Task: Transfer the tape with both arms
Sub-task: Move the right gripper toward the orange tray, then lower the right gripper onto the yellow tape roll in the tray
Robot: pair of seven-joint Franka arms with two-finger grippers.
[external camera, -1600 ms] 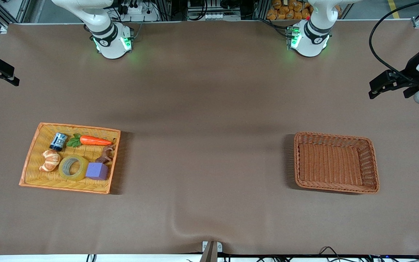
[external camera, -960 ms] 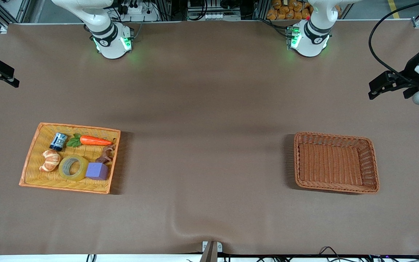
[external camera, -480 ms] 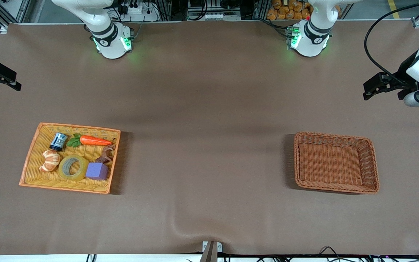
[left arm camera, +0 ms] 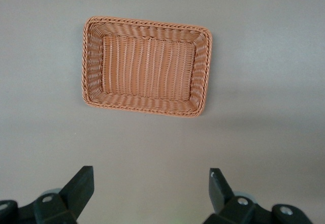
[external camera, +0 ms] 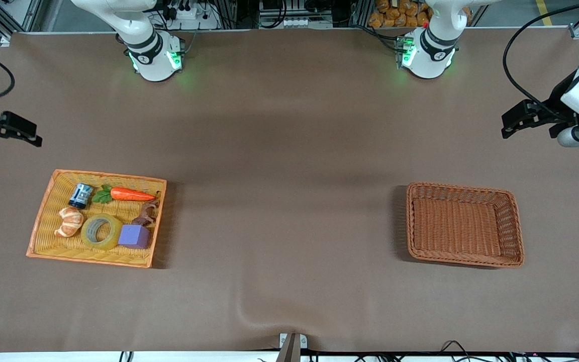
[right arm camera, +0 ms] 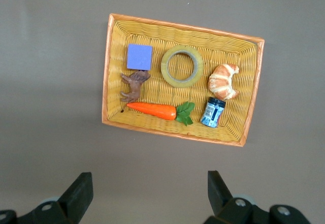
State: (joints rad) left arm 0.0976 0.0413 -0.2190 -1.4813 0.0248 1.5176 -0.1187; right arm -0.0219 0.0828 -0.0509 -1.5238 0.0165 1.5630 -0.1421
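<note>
The tape (external camera: 101, 231), a translucent yellowish ring with a grey core, lies flat in the yellow woven tray (external camera: 108, 174) between a croissant and a purple cube. It also shows in the right wrist view (right arm camera: 182, 66). My right gripper (external camera: 16, 145) is open and empty, up in the air over bare table beside the tray at the right arm's end; its open jaws show in the right wrist view (right arm camera: 150, 179). My left gripper (external camera: 527, 134) is open and empty, high over the table at the left arm's end, also seen in the left wrist view (left arm camera: 151, 176).
The tray also holds a croissant (external camera: 70, 221), a purple cube (external camera: 134, 236), a carrot (external camera: 129, 194), a small jar (external camera: 81, 195) and a brown animal figure (external camera: 146, 213). An empty brown wicker basket (external camera: 463, 186) stands toward the left arm's end, also in the left wrist view (left arm camera: 147, 22).
My right gripper has moved closer to the tray. My left gripper shifted slightly toward the table's middle, then stayed. Nothing in the tray has moved.
</note>
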